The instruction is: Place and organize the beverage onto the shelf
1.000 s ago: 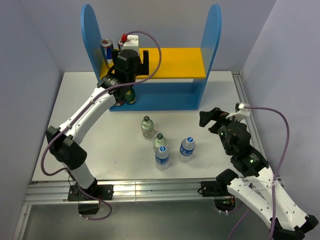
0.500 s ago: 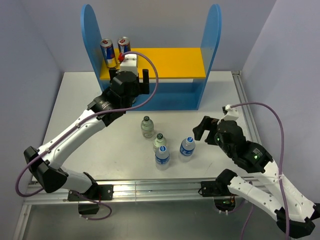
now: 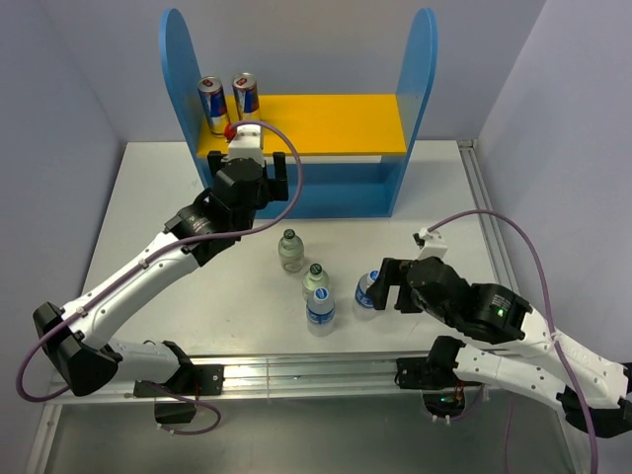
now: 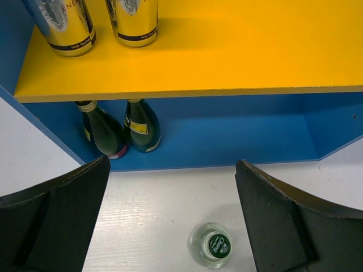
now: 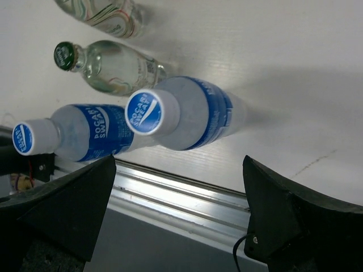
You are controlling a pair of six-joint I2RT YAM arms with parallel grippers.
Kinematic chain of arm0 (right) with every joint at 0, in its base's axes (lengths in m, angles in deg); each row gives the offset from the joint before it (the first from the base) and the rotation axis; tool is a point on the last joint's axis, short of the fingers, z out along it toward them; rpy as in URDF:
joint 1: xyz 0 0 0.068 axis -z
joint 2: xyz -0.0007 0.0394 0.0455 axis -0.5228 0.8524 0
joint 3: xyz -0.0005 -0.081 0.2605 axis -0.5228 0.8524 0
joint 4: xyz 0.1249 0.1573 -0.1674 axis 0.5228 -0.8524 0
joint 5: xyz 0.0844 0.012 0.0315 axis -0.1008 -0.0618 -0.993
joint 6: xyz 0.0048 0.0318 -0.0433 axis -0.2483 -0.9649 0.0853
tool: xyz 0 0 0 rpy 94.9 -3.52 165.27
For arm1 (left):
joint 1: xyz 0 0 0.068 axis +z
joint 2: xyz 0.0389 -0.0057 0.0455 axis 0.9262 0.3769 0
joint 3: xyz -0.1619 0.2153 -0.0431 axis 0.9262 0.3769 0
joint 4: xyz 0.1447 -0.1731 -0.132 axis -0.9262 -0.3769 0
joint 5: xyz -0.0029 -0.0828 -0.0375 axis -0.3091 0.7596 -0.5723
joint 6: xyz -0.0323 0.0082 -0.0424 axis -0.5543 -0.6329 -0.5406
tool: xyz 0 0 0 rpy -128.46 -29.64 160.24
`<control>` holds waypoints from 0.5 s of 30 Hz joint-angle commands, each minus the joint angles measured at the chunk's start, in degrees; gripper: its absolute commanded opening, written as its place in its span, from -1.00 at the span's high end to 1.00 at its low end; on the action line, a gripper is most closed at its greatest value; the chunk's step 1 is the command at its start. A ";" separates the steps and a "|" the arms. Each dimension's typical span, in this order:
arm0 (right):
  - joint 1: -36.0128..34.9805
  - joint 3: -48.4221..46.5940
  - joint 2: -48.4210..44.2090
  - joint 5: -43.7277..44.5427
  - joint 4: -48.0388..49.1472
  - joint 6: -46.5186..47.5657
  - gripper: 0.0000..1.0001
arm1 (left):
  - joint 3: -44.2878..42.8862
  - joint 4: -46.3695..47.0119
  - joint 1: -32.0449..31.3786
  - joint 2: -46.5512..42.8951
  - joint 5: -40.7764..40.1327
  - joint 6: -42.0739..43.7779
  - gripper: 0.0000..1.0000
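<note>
Farthest out from the shelf (image 3: 423, 69), the right gripper (image 3: 383, 286) has swung in beside one water bottle (image 5: 181, 113). Its fingers are spread wide and hold nothing, so this bottle looks like the next one to go. The other water bottle (image 5: 79, 139) stands just beside it. Both are round, clear plastic with blue labels and white caps.

A little closer to the shelf stand two pale-green bottles (image 3: 315, 279). They are see-through, with dark caps.

Closer still, the left gripper (image 3: 250, 176) has pulled back from the shelf, wide open and empty. Both cans (image 3: 211, 102) now stand at the left end of the shelf's flat yellow board (image 3: 346, 123). They are shiny and smooth. So four drinks are put away, and four wait on the white table (image 3: 158, 227).

Under that board sit two dark green bottles (image 4: 122, 127) with gold necks.
</note>
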 commanded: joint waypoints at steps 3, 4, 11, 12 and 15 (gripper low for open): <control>-5.92 4.23 2.35 1.61 2.79 -4.02 -1.00 | 1.64 2.61 -0.58 -2.10 -1.25 -1.33 -0.99; -6.88 5.20 3.06 2.04 4.72 -4.71 -1.00 | 1.90 2.96 -0.67 -2.27 -1.25 -1.33 -0.99; -9.70 19.17 2.27 11.95 18.96 -10.34 -1.00 | 5.15 5.15 -0.75 -3.94 -2.12 -0.98 -0.99; -9.79 21.80 1.92 13.63 20.98 -10.26 -1.00 | 5.86 5.85 -0.84 -4.47 -2.39 -0.81 -0.99; -10.32 22.53 2.53 19.09 25.82 -11.75 -1.00 | 8.49 8.31 -0.84 -6.14 -3.35 -0.72 -0.99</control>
